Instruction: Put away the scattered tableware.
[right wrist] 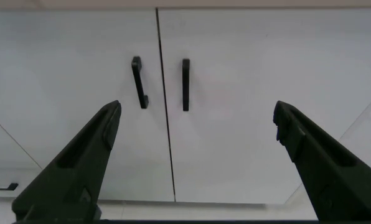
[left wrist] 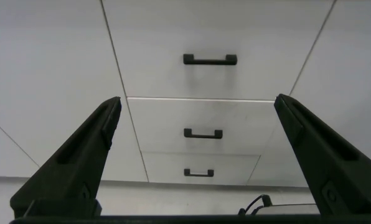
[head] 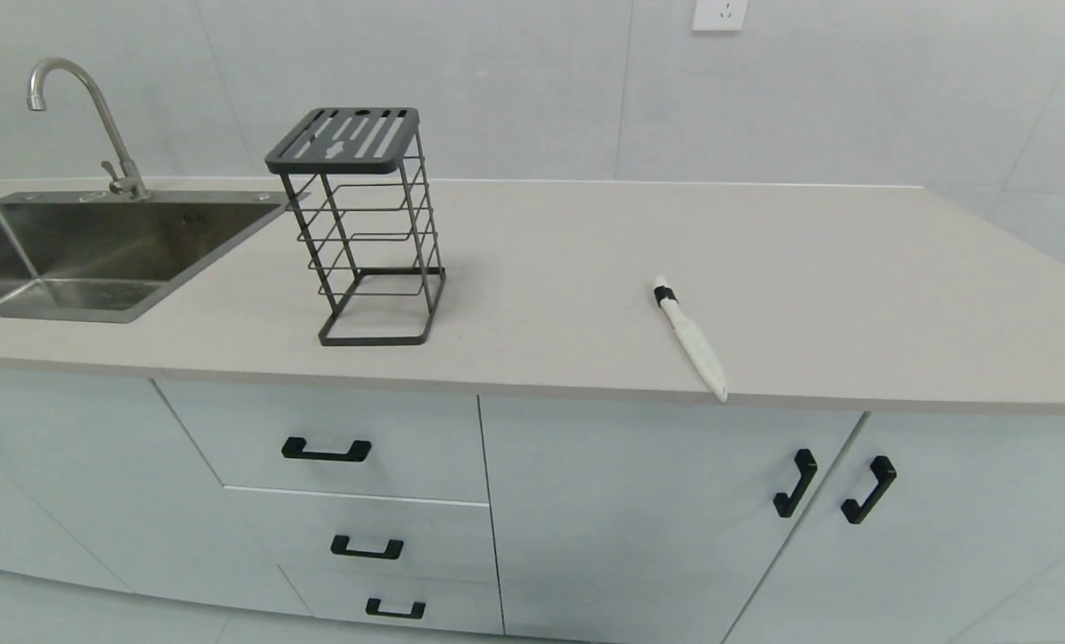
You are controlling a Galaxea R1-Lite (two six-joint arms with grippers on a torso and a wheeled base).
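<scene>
A white knife (head: 690, 338) with a black band near its handle end lies flat on the grey countertop (head: 764, 268), its tip at the front edge, right of centre. A black wire rack (head: 362, 224) with a slotted top stands upright to its left, beside the sink. My left gripper (left wrist: 197, 106) is open, low down and facing the drawer fronts. Facing the cabinet doors, my right gripper (right wrist: 197, 112) is open too. Neither holds anything.
A steel sink (head: 94, 250) with a curved faucet (head: 85, 107) is set into the counter at the far left. Below are three drawers with black handles (left wrist: 210, 60) and cabinet doors with vertical black handles (right wrist: 185, 84). A wall socket (head: 720, 13) is above.
</scene>
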